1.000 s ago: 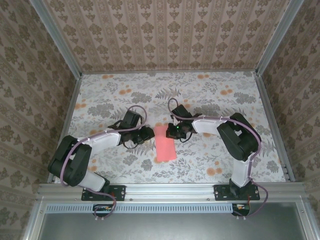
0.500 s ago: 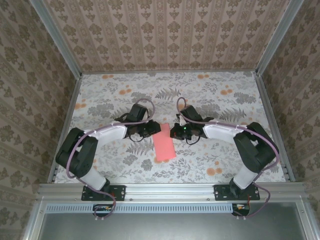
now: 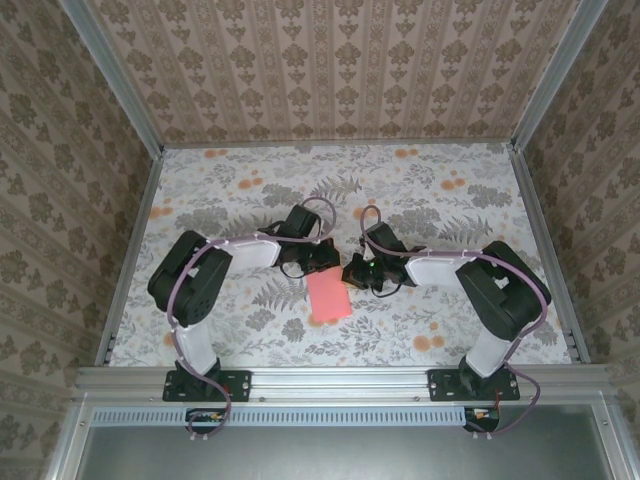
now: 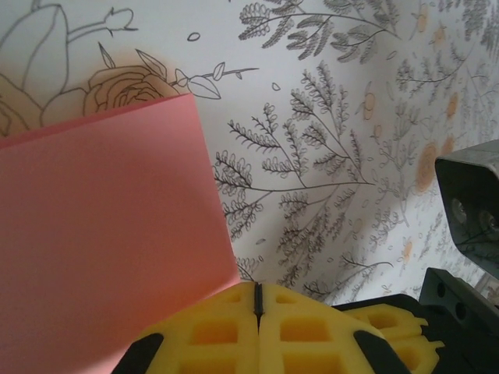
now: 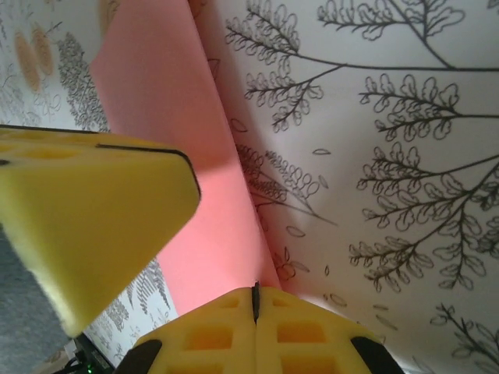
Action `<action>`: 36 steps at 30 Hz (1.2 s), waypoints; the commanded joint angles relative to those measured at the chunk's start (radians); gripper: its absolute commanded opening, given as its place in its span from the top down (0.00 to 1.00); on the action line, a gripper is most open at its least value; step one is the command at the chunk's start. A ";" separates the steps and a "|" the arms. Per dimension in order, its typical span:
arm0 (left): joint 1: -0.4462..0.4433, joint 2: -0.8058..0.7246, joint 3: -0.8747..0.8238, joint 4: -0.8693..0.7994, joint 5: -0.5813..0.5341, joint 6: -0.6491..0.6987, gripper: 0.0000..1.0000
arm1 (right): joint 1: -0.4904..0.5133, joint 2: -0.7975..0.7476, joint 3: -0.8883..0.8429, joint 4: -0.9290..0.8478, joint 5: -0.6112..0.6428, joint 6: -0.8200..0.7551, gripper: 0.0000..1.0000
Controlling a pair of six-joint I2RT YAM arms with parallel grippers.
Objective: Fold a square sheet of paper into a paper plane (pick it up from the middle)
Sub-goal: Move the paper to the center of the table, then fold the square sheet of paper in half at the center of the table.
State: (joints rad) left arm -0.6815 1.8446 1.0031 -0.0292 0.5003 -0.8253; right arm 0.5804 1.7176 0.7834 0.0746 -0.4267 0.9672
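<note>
Plainly, the floral table [image 3: 420, 330] carries the square sheet of paper [image 3: 330, 297], folded to a pink strip near the table's middle: thin, light, limp, easily creased, so I judge it best taken at its far edge with a shallow pinch. My left gripper [image 3: 324, 262] and right gripper [image 3: 351, 272] sit pressed shut, touching that far edge; whether either has paper nipped I cannot tell.

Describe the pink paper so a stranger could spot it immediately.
On the floral-printed tabletop, look at the centre, where the left fingers and right fingers meet. The salmon-pink sheet of paper there is the one plain, solid-coloured patch, unlike the small orange printed flowers nearby.
</note>
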 commanded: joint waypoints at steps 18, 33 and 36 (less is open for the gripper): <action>-0.009 0.087 0.003 0.034 -0.015 0.018 1.00 | -0.005 0.061 0.022 -0.009 0.016 0.012 1.00; 0.001 0.105 -0.079 -0.005 -0.131 0.012 1.00 | 0.001 -0.015 -0.068 -0.073 -0.084 -0.069 1.00; 0.003 0.113 -0.094 -0.007 -0.146 0.006 1.00 | 0.008 -0.046 -0.098 -0.108 -0.097 -0.093 1.00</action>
State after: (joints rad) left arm -0.6857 1.9015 0.9688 0.0650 0.4904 -0.8257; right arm 0.5789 1.7023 0.7246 0.0677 -0.4782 0.9150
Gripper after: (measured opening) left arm 0.048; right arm 0.048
